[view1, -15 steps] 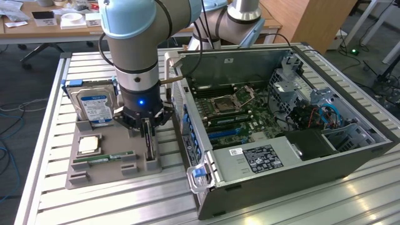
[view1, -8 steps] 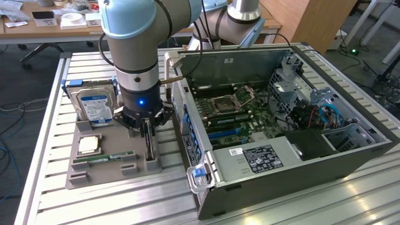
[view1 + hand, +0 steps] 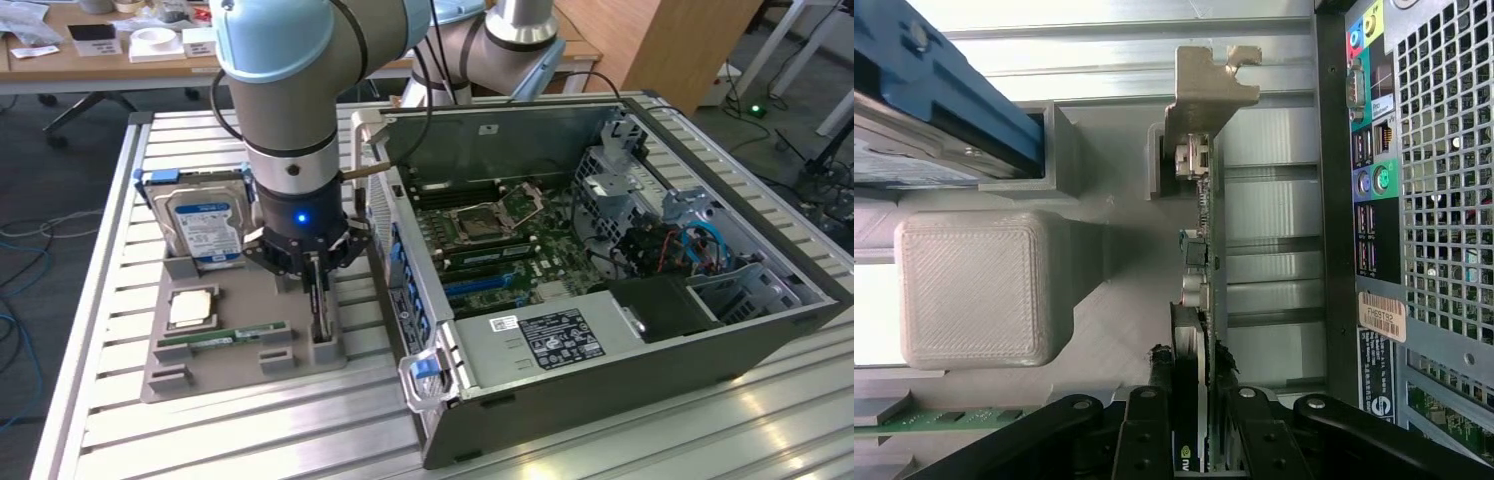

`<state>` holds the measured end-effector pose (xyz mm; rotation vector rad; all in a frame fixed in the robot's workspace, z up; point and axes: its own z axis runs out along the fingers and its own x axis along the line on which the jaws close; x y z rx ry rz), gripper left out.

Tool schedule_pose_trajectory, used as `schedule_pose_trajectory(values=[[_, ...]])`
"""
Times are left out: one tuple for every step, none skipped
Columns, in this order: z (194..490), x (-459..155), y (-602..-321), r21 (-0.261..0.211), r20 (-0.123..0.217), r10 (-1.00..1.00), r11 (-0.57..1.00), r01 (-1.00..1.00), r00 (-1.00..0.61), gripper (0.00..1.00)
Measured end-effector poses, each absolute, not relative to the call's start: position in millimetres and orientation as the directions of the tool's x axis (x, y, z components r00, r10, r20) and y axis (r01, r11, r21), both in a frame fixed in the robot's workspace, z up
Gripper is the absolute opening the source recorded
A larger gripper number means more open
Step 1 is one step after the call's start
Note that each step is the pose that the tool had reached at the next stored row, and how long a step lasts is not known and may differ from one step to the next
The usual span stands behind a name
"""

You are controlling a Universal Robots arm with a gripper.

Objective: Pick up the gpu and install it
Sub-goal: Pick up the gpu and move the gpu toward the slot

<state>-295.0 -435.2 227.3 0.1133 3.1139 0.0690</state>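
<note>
The gpu point(image 3: 1196, 250) stands on edge in a slot of the grey holder tray point(image 3: 200, 370), thin and dark with a metal bracket point(image 3: 1204, 90) at one end. In the exterior view the gpu point(image 3: 319, 318) is just left of the open computer case point(image 3: 601, 320). My gripper point(image 3: 314, 275) hangs straight down over it. In the wrist view my gripper point(image 3: 1194, 365) has one black finger on each side of the card, both pressed against its faces. The card still sits in its slot.
On the same tray are a silver hard drive with a blue label point(image 3: 203, 225), a CPU point(image 3: 191, 307) and a green RAM stick point(image 3: 220, 337). The case's rear panel point(image 3: 1434, 200) stands close beside the card. Its motherboard point(image 3: 494, 240) lies exposed.
</note>
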Motion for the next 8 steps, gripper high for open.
schedule_pose_trajectory(values=[[227.3, -295.0, -435.2, 0.045, -0.023, 0.073, 0.996, 0.072, -0.997, 0.26], [227.3, -295.0, -435.2, 0.045, -0.023, 0.073, 0.996, 0.072, -0.997, 0.26], [227.3, -295.1, -435.2, 0.045, -0.023, 0.073, 0.996, 0.072, -0.997, 0.26], [227.3, -295.0, -435.2, 0.045, -0.023, 0.073, 0.996, 0.072, -0.997, 0.26], [227.3, -295.0, -435.2, 0.045, -0.023, 0.073, 0.996, 0.072, -0.997, 0.26], [227.3, -295.0, -435.2, 0.045, -0.023, 0.073, 0.996, 0.072, -0.997, 0.26], [227.3, -295.1, -435.2, 0.045, -0.023, 0.068, 0.997, 0.067, -0.997, 0.26], [227.3, -295.0, -435.2, 0.045, -0.023, 0.058, 0.997, 0.057, -0.998, 0.26]])
